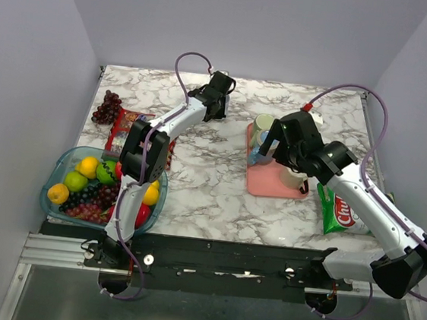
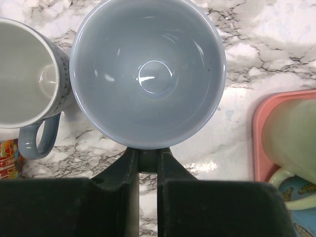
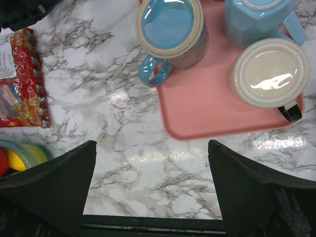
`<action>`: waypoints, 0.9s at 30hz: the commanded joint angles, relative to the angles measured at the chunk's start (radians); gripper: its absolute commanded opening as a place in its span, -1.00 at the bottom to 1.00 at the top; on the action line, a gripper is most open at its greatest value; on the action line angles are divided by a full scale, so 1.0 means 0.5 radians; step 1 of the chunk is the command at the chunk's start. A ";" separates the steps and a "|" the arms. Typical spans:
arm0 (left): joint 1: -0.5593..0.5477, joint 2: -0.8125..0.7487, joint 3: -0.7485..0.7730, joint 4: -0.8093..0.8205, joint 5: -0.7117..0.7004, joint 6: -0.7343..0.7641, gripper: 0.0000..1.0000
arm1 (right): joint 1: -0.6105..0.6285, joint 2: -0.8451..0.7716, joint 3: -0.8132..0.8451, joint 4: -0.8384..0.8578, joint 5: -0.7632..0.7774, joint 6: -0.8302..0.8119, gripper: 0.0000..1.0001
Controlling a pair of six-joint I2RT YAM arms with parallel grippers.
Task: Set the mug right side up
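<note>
A pale blue mug (image 2: 148, 74) stands upright on the marble, mouth up, in the left wrist view. My left gripper (image 2: 147, 155) is shut on its handle at the near side; in the top view the left gripper (image 1: 212, 99) sits far back and hides the mug. My right gripper (image 3: 152, 145) is open and empty high above the pink tray (image 3: 207, 108). On the tray a blue-handled mug (image 3: 168, 27) and a cream mug (image 3: 269, 71) stand upside down beside a light blue mug (image 3: 256, 19).
A second upright mug with a blue handle (image 2: 24, 74) touches the pale blue mug's left side. A green mug (image 2: 291, 138) is on the tray. Grapes (image 1: 108, 107), a snack packet (image 1: 129, 128) and a fruit bowl (image 1: 55, 178) lie left; a chips bag (image 1: 338, 211) lies right.
</note>
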 commanded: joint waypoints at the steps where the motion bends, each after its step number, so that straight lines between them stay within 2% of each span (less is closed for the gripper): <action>1: -0.013 0.042 0.076 0.136 -0.162 0.013 -1.00 | -0.013 0.023 0.040 -0.042 0.007 -0.037 1.00; 3: -0.019 0.048 0.079 0.136 -0.153 0.029 -0.96 | -0.020 0.023 0.030 -0.042 0.001 -0.031 1.00; 6: -0.029 0.049 0.064 0.139 -0.147 0.044 -0.61 | -0.026 0.035 0.021 -0.055 0.001 -0.016 1.00; 7: -0.029 0.042 0.049 0.145 -0.144 0.050 -0.42 | -0.026 0.045 0.027 -0.067 -0.002 -0.016 1.00; 9: -0.032 0.033 0.039 0.148 -0.125 0.059 -0.26 | -0.029 0.054 0.039 -0.085 0.004 -0.010 1.00; 10: -0.035 0.015 0.036 0.148 -0.101 0.062 -0.08 | -0.029 0.072 0.049 -0.110 0.007 -0.010 1.00; 15: -0.050 -0.105 0.030 0.130 0.037 0.102 0.22 | -0.029 0.143 0.107 -0.165 0.013 0.021 1.00; 16: -0.050 -0.160 0.018 0.124 0.052 0.108 0.38 | -0.032 0.155 0.113 -0.165 0.010 0.021 1.00; 21: -0.053 -0.387 -0.108 0.102 0.135 0.072 0.62 | -0.029 0.296 0.177 -0.137 0.026 0.012 1.00; 24: -0.053 -0.617 -0.206 0.087 0.157 0.063 0.70 | -0.029 0.418 0.220 -0.174 0.035 0.131 0.99; 27: -0.053 -0.902 -0.335 0.087 0.077 0.099 0.88 | -0.029 0.526 0.279 -0.168 0.044 0.235 0.98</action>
